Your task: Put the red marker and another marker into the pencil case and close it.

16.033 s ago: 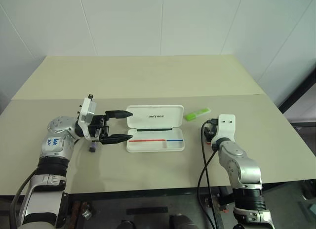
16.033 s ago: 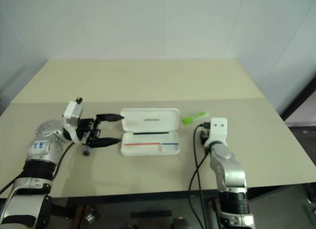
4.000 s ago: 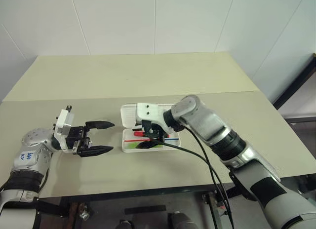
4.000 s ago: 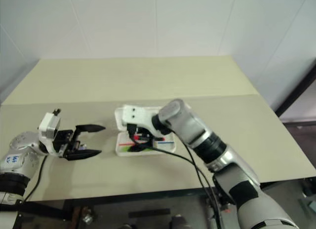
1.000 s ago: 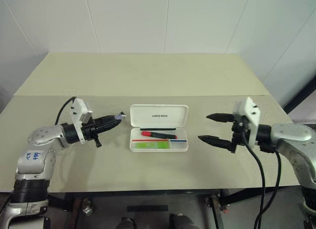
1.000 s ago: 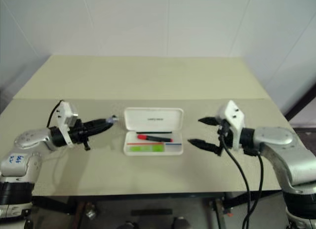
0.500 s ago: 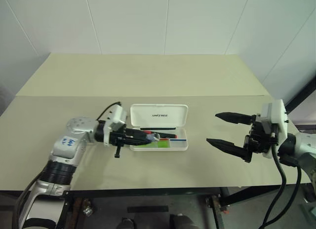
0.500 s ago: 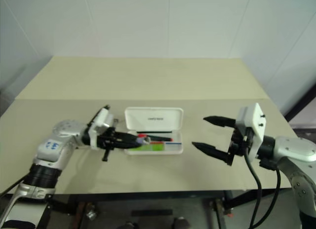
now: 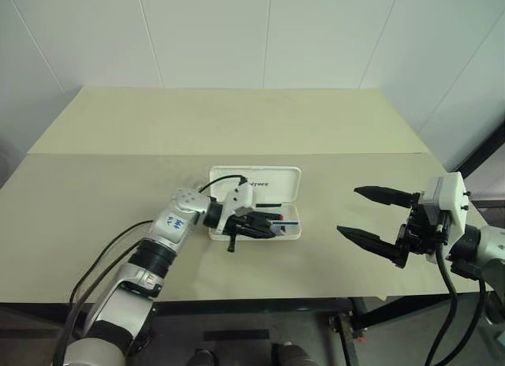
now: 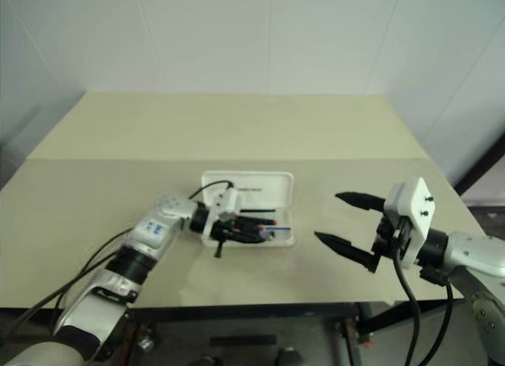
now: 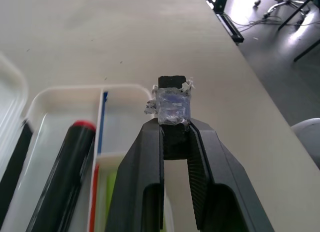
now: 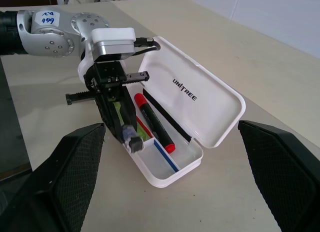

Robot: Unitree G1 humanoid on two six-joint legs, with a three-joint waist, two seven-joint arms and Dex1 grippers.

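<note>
Scene: a white pencil case (image 9: pixel 254 181) lies open on a beige table (image 9: pixel 237 121), lid laid flat toward the far side, tray toward the robot.

Contents: the red marker (image 12: pixel 154 123) lies in the tray, its long axis running along the case's length; the lime-green highlighter (image 12: pixel 118 111) lies beside it in the near compartment, largely under the left gripper.

Left gripper (image 9: pixel 256 224): reaches in over the tray from the case's left end, fingers drawn nearly together, pinching a small dark block wrapped in clear tape (image 11: pixel 171 103) at the tips; it has hold of neither marker.

Right gripper (image 9: pixel 365 216): hangs well to the right of the case, jaws spread wide and empty.

Key relation: the lid lies on the far side of the left gripper, hinge line parallel to the markers, and the left arm is much the nearer. Closing likely calls for the fingers to clear the tray first, then swing the lid toward the robot.

Stage: both markers appear stowed; putting the small wrapped block into the tray, then closing, looks left.
</note>
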